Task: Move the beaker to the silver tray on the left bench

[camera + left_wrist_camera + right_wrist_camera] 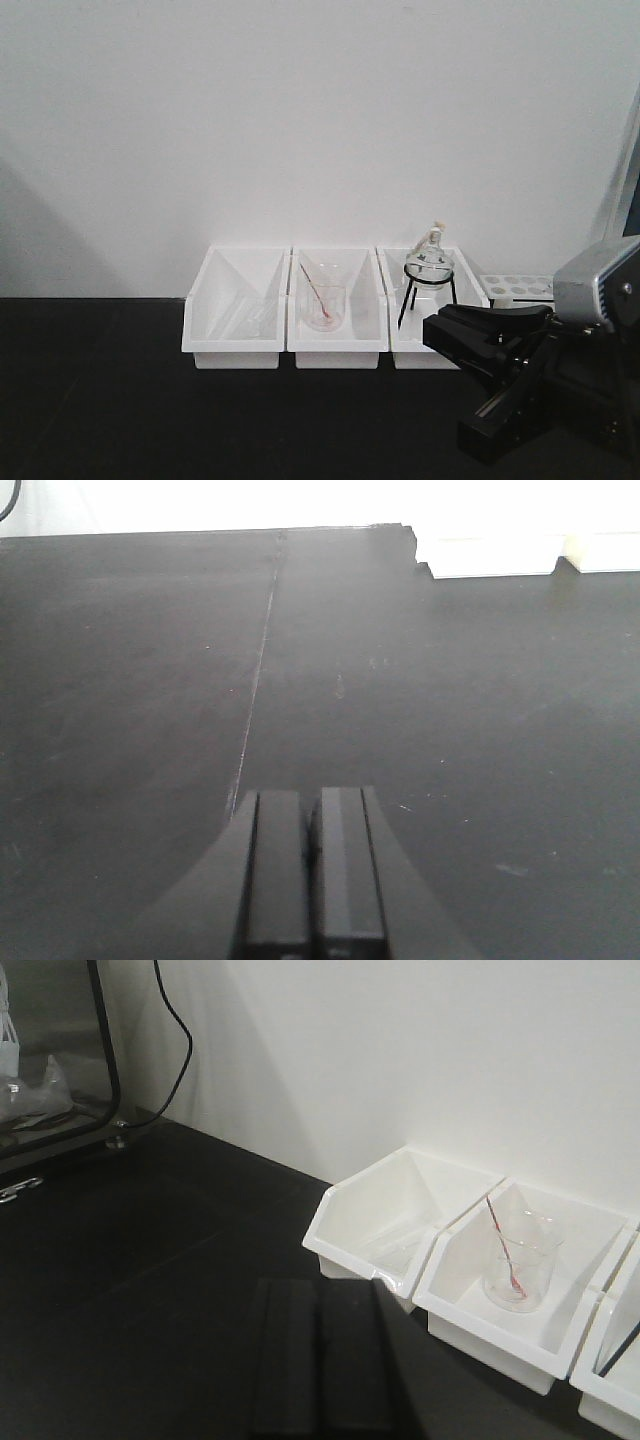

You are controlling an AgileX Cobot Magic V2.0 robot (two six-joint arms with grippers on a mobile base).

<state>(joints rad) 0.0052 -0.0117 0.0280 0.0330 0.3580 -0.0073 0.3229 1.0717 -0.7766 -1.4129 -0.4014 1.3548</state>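
Right gripper (318, 1295) has its two black pads pressed flat together, holding nothing, and hovers over the black bench (100, 400) just in front of three white bins lined up along the bench's rear edge against the wall. Left gripper (312, 805) is likewise closed and empty, above bare bench surface well apart from the bins. The beaker (392, 1252) stands upright in the middle bin, in plain view. The middle bin (372, 300) holds a glass beaker with a pink-tipped rod (324, 305), and the right bin (462, 275) holds a round flask (430, 262) on a black wire tripod.
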